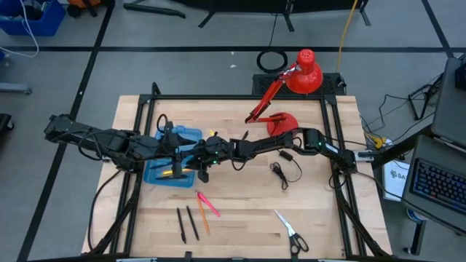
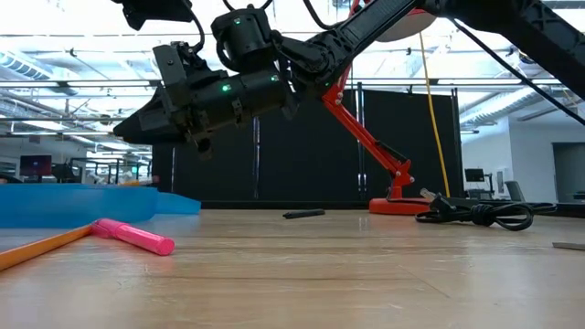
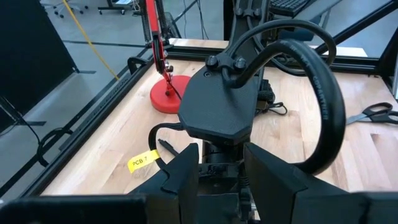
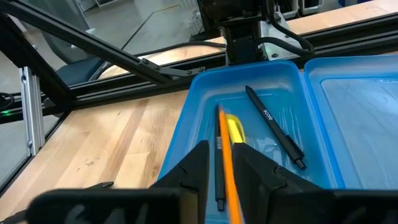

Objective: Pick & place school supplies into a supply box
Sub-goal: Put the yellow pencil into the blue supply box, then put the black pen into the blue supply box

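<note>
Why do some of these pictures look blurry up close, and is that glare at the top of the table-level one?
Low view: the pink marker and the near tabletop are soft, and bright ceiling lights wash out the top edge. Right wrist view: the arm's own jaws are blurred at the bottom, while the blue supply box is sharper. Left wrist view: the near black housing fills the middle and bottom of the frame, softly focused.

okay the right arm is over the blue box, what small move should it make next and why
Probably open the right gripper a little wider, then lift clear. An orange pencil lies between its fingers over the supply box, beside a black pen already inside, so it looks mid-release.
</note>
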Controlling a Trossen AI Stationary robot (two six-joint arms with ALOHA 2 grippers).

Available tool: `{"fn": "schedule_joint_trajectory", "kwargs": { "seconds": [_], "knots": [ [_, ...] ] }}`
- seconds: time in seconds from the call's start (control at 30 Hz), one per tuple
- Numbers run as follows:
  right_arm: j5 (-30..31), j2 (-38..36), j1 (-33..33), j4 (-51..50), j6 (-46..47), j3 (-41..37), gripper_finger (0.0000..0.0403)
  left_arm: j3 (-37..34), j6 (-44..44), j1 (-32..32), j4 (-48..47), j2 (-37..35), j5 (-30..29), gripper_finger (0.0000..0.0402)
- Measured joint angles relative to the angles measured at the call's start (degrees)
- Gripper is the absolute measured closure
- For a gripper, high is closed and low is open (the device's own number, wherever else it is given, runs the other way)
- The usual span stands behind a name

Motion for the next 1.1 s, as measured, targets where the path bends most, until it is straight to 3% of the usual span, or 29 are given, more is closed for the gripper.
{"fn": "schedule_joint_trajectory", "kwargs": {
  "seconds": [0.33, 0.9, 1.1],
  "knots": [
    [0.20, 0.02, 0.02, -0.18, -2.52, -0.82, 0.0301, 0.00, -0.62, -0.02, -1.43, 0.04, 0.01, 0.0268],
    [0.16, -1.93, 3.23, -3.70, -10.83, -3.87, 0.0329, 0.02, -6.77, -0.02, -10.10, 0.04, 0.28, 0.0268],
    [5.58, -5.30, 5.15, -7.49, -14.51, -5.30, 0.0340, 0.04, -10.90, 0.50, -14.67, 0.25, -0.05, 0.0268]
  ]
}}
